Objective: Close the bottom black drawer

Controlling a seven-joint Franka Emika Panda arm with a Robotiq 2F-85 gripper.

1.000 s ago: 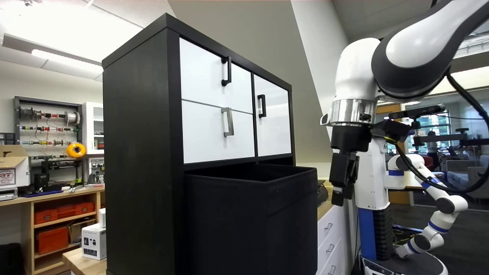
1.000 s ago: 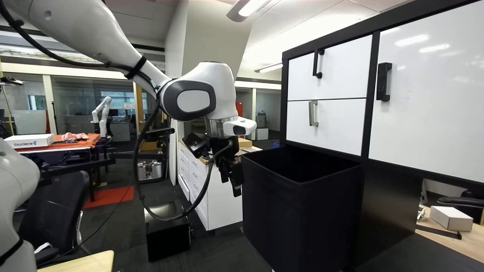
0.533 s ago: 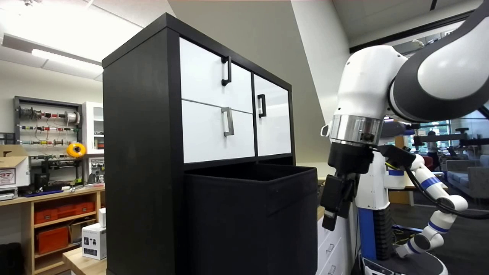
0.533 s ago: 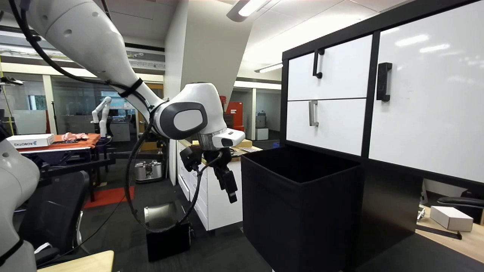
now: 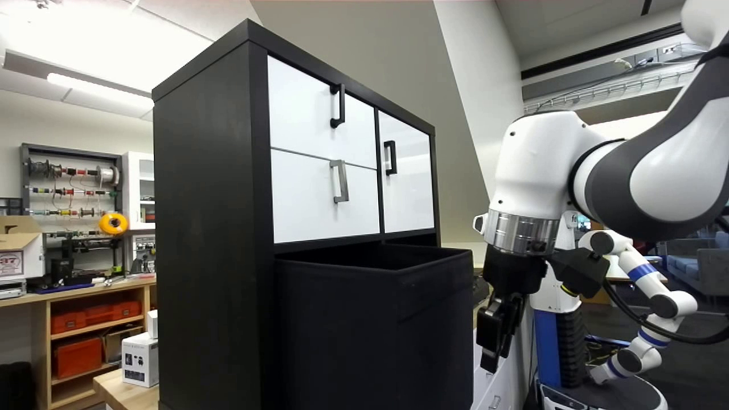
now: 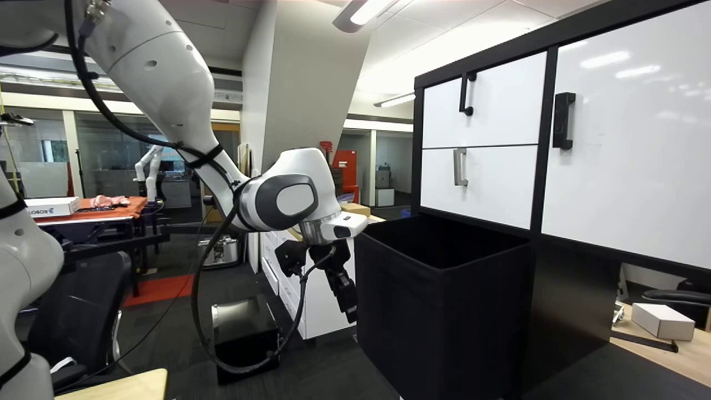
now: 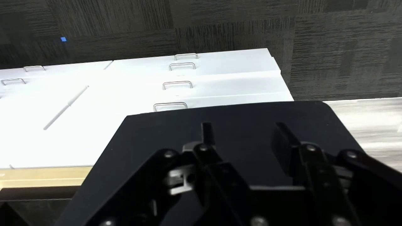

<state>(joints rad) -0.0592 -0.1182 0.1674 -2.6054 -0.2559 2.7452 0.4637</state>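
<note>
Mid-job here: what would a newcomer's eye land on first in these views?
Probably the big black drawer, jutting from the dark cabinet below its white fronts, open-topped in both exterior views. Next, the white robot arm, angled down beside the drawer. In the wrist view, the open end effector stands out against the drawer's plain dark face.
</note>
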